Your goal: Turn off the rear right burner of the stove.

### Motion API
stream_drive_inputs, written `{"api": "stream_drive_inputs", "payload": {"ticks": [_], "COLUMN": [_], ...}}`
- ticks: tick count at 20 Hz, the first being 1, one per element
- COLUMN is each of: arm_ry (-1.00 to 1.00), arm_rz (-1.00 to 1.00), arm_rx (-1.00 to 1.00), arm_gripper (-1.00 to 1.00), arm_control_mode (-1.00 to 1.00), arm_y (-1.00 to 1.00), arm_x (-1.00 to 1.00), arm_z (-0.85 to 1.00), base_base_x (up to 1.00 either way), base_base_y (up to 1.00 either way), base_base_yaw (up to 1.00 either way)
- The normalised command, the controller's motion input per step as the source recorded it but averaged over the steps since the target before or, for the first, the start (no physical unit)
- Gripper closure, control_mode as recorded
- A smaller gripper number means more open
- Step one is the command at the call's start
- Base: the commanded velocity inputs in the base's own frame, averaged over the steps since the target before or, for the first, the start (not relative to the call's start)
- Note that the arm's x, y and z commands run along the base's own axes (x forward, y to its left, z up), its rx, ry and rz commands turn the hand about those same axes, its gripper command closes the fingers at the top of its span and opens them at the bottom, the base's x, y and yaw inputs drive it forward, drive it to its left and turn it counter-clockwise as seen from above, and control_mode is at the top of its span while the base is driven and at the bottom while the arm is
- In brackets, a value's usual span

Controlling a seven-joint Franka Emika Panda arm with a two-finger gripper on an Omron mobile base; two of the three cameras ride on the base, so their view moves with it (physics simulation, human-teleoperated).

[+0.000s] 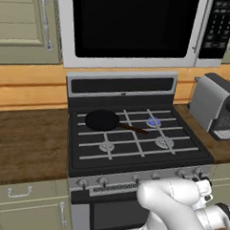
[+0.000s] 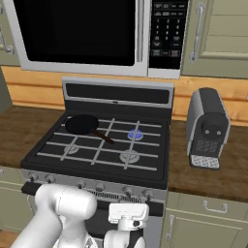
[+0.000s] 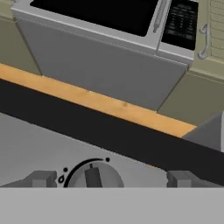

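My fingers [image 3: 106, 178] stand spread and released, one tip on either side of a round knob [image 3: 90, 176] on the steel front panel of the stove [image 1: 135, 137]. The rear right burner [image 1: 154, 122] glows blue well beyond them, up on the cooktop, just right of the black frying pan [image 1: 103, 119].

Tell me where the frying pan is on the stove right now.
The frying pan sits on the stove's rear left burner in both base views, its handle pointing toward the front right burner.
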Motion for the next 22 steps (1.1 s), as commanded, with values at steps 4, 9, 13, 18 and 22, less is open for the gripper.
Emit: {"api": "stream_drive_inputs", "payload": {"ticks": [4,9,13,18,22], "arm_ry": [-0.02,-0.07,0.01,0.0,0.0], "arm_rz": [0.0,0.0,0.0,0.0,0.0], "arm_rx": [-0.02,-0.19,-0.04,-0.01,-0.02], "arm_gripper": [-1.0,-1.0,-1.0,-1.0,-1.0], "arm_control_mode": [-1.0,-1.0,-1.0,-1.0,-1.0], "arm_y": [0.04,0.34,0.08,0.0,0.0], "arm_x": [0.01,0.14,0.29,0.2,0.27], "arm_z": [0.0,0.0,0.0,-0.06,-0.14], "base_base_x": [0.0,0.0,0.0,0.0,0.0], "base_base_y": [0.0,0.0,0.0,0.0,0.0], "base_base_yaw": [0.0,0.0,0.0,0.0,0.0]}}
